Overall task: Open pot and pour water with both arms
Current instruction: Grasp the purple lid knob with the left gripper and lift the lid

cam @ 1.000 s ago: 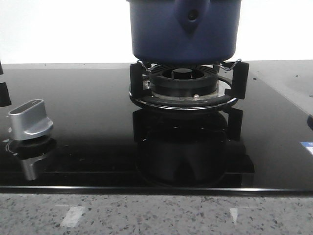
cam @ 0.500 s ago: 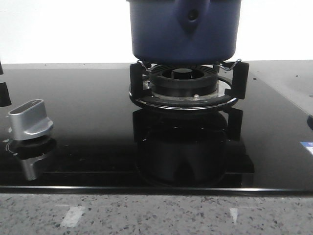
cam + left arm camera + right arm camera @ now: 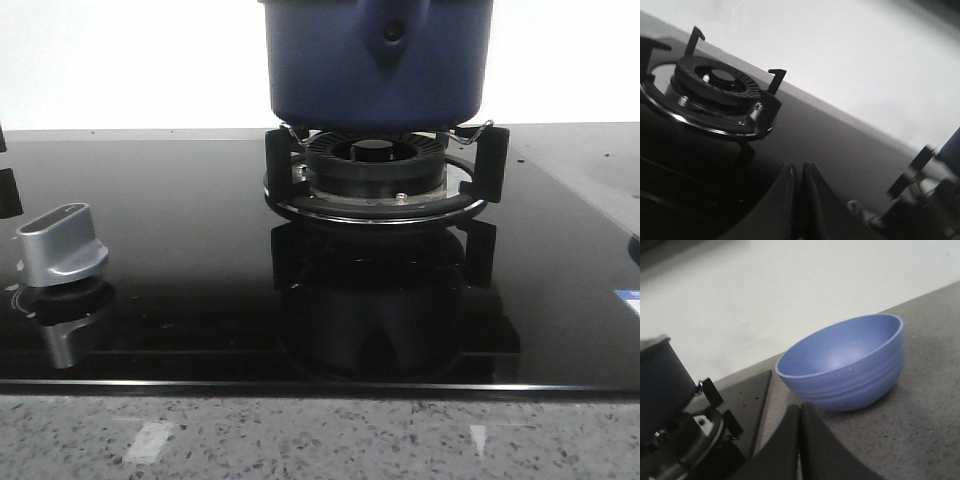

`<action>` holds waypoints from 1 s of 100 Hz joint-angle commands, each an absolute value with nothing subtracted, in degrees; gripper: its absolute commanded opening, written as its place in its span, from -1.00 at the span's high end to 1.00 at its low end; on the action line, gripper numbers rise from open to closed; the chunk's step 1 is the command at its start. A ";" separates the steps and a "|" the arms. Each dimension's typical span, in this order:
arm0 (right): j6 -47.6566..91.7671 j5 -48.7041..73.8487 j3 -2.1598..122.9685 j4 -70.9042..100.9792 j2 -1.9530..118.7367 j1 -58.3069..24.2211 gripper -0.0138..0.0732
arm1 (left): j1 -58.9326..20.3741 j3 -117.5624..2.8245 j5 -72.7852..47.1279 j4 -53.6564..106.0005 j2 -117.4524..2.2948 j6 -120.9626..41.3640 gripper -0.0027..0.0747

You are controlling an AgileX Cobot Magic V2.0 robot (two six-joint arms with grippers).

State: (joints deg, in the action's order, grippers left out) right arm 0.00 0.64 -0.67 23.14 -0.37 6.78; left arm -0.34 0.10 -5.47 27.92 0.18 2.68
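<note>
The pot [image 3: 378, 60] sits on the burner [image 3: 375, 165] at upper centre of the front view, between both closed, empty grippers, neither clearly nearer.

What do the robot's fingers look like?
Only the wrist cameras show them. The left fingers are dark, smooth, and taper toward their tips. The right fingers look the same, dark and plain. No cables or markings are visible.

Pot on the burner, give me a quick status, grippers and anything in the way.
Left gripper shut, empty; right gripper shut, empty. Dark-blue pot sits on the burner grate, untouched. Blue bowl on counter beside stove. Nothing blocking.
</note>
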 commanded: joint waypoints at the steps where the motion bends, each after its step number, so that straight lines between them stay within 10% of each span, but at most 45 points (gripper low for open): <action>1: 0.00 -4.25 -2.00 32.37 -1.46 6.77 0.81 | -0.42 1.60 0.00 37.71 1.72 3.31 0.98; 100: 5.30 43.46 43.88 14.37 31.79 2.00 0.77 | -0.42 -42.64 -32.20 47.90 -30.67 -31.27 0.96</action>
